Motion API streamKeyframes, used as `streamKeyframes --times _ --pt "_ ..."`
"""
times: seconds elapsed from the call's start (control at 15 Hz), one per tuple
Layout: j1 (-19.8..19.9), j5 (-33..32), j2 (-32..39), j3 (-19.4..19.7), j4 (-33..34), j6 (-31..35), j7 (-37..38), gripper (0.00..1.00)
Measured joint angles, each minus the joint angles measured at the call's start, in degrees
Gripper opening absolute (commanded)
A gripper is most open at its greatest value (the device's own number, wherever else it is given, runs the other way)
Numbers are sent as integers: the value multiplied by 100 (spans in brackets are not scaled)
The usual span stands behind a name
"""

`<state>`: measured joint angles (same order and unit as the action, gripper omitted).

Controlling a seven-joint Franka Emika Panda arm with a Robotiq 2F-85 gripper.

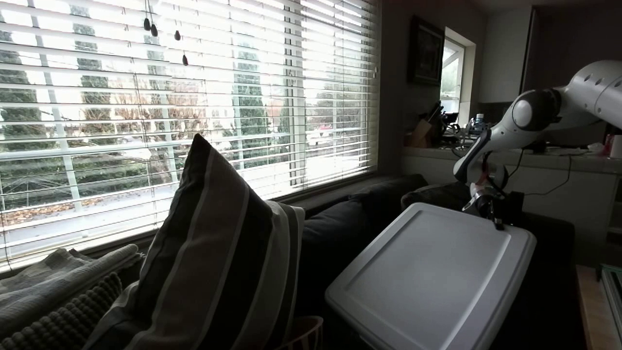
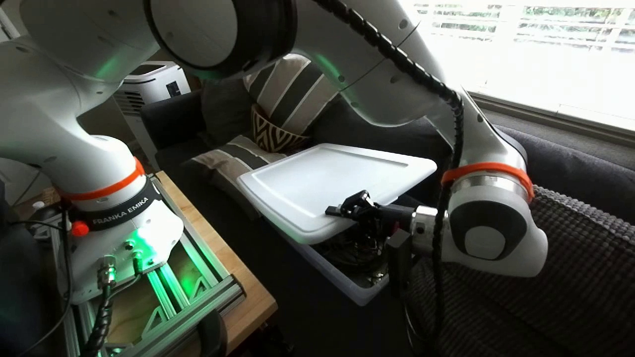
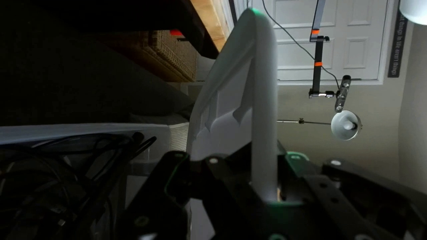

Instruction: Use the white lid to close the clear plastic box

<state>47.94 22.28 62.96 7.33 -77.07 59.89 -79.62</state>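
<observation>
Large flat white plastic lid [image 2: 325, 183]: rectangular, rounded corners, raised rim. Location: over part of the box, clasped at one edge, offset toward the far end in an exterior view.

Large rectangular clear plastic box [image 2: 342, 280]: open-topped, near end uncovered. Contents, per wrist view: a tangle of dark cables [image 3: 115, 178]. Support beneath: too dark to make out.

Black two-fingered gripper [image 2: 342, 211]: closed firmly on the lid's rim, off-centre along that edge, fingers on both faces; nothing else in its grasp.

Setting: dark fabric sofa [image 1: 335, 233]; striped fabric cushion [image 1: 228, 253] propped upright beside the lid in the same view.

Condition of task: partly complete, by judgement. Done: lid in grasp, underside toward the box, covering a portion of it. Outstanding: aligning lid with box, lowering, seating the rim all round, letting go. At the gripped end, lid and box rim stand apart; whether they touch at the far end cannot be told. Closure: not yet made.
</observation>
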Motion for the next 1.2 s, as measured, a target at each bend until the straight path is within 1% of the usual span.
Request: streamKeyframes --times 0.2,0.6,0.67,0.8,0.87,1.0,1.07,1.13,1.2 --pt "88 -28 197 -53 464 -15 115 2" --pt "97 -124 513 -214 1239 -247 468 2" --pt "99 -136 572 -241 1343 -311 503 30" --pt "102 -139 701 -286 1540 -388 615 40" --pt "114 -125 765 -317 1625 -407 653 48" --pt "161 -58 869 -369 1769 -411 771 62" --pt "203 1 892 -377 1825 -410 875 71" --pt "255 94 890 -358 1864 -394 983 77" --pt "321 216 866 -315 1887 -373 1097 86"
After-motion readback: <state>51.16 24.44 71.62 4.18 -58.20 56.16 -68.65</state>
